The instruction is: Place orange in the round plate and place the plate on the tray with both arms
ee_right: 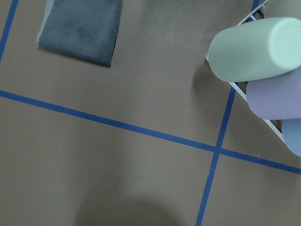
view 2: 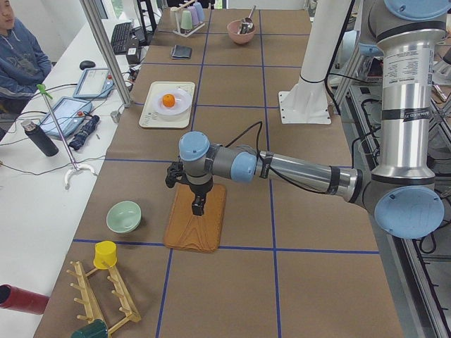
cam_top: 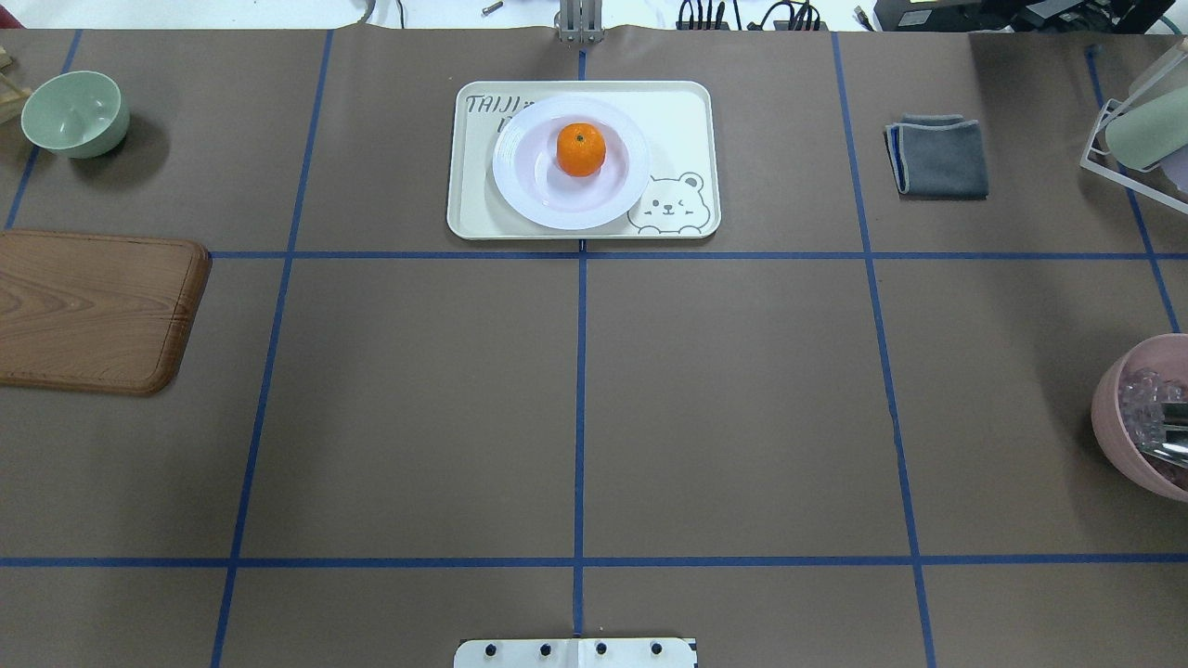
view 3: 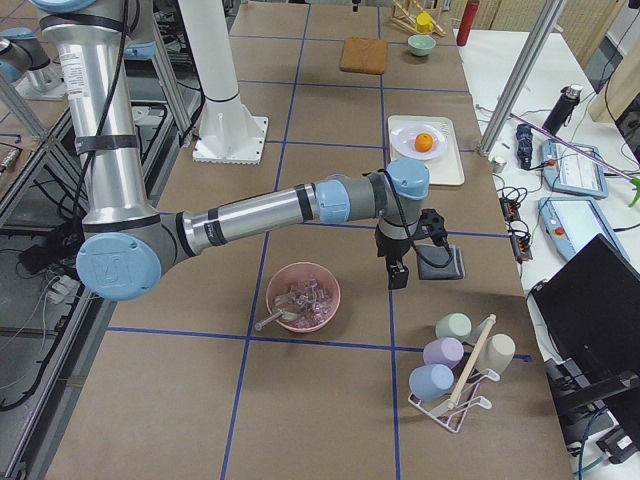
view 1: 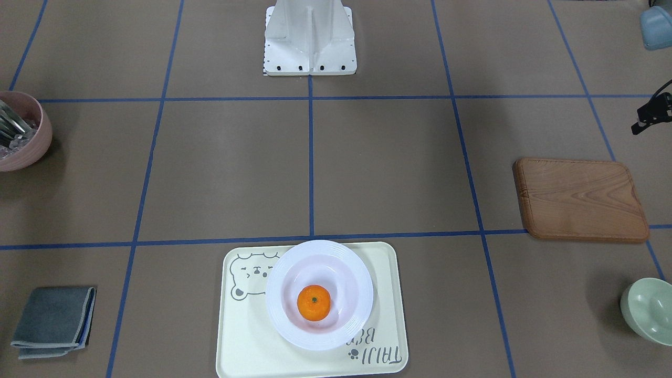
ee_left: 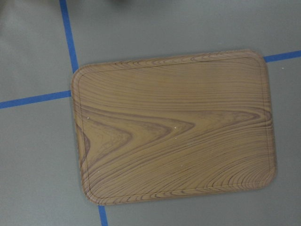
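The orange (view 1: 314, 303) lies in the middle of the white round plate (view 1: 362, 294), and the plate rests on the cream tray (view 1: 241, 341) at the table's far side from the robot base. From overhead, the orange (cam_top: 581, 149), the plate (cam_top: 520, 186) and the tray (cam_top: 682, 111) show with no arm near them. In the exterior left view my left gripper (view 2: 198, 208) hangs above the wooden board (view 2: 197, 218). My right gripper (view 3: 397, 278) hangs above the table beside the grey cloth (view 3: 440, 262). Both grippers are open.
A wooden board (cam_top: 93, 311) and a pale green bowl (cam_top: 74, 113) lie on the robot's left. A grey cloth (cam_top: 937, 156), a pink bowl (cam_top: 1146, 417) with utensils and a cup rack (view 3: 460, 370) are on its right. The robot base (view 1: 310, 37) stands at the near edge.
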